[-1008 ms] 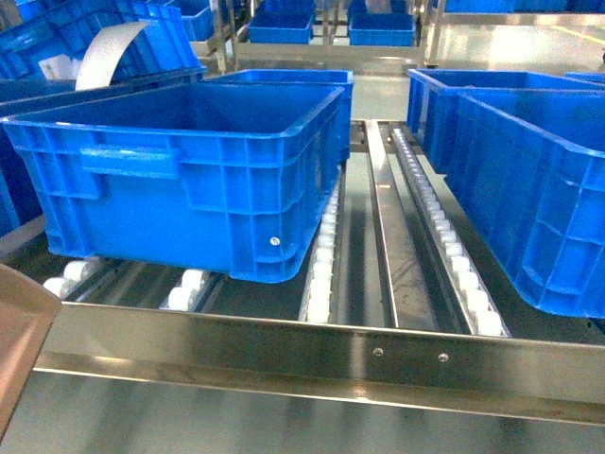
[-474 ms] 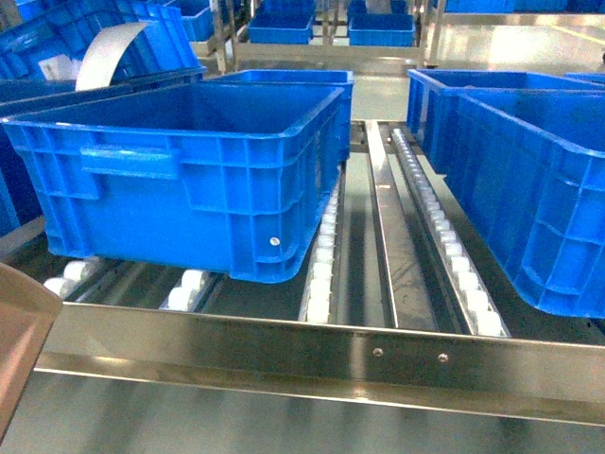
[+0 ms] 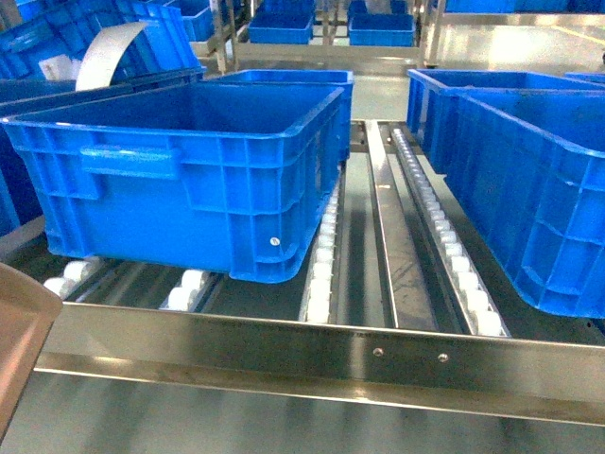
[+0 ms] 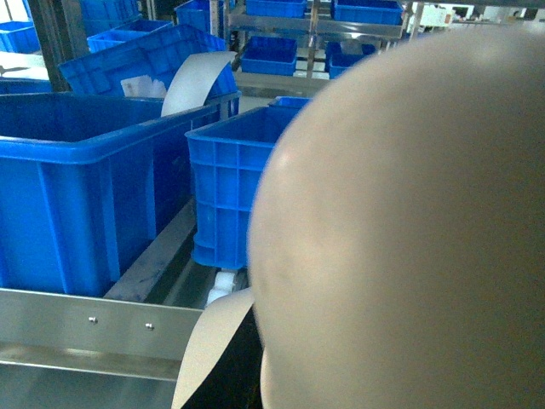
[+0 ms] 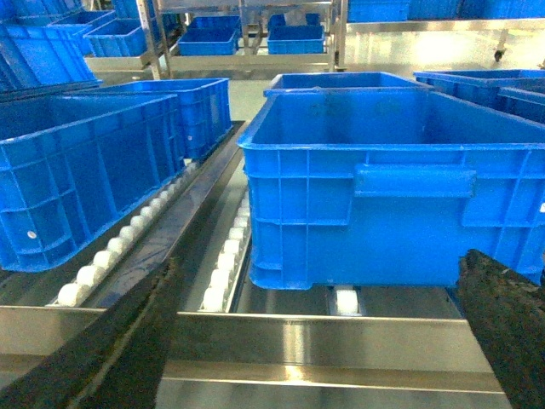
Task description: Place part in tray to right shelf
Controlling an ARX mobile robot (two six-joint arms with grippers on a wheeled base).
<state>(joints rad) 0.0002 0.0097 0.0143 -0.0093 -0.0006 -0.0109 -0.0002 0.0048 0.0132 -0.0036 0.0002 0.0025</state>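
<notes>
The right shelf point(image 3: 312, 355) is bare silver-grey steel, its front rail brushed and shiny with small dark screw heads; behind that rail run lines of white rollers point(image 3: 319, 270) like strings of beads. On the rollers sit large crates point(image 3: 189, 180) of saturated blue, their walls ribbed in a square grid; one has a pale silver dot low on its side. More blue crates point(image 5: 375, 187) fill the racks beyond the rail. The tray point(image 4: 400, 230) is pale beige, plain and unpatterned, shading to brownish beige in the head view. The right gripper's fingers point(image 5: 502, 324) are matt black against the rail. A white curved sheet point(image 3: 109, 52) rises behind the crates.
</notes>
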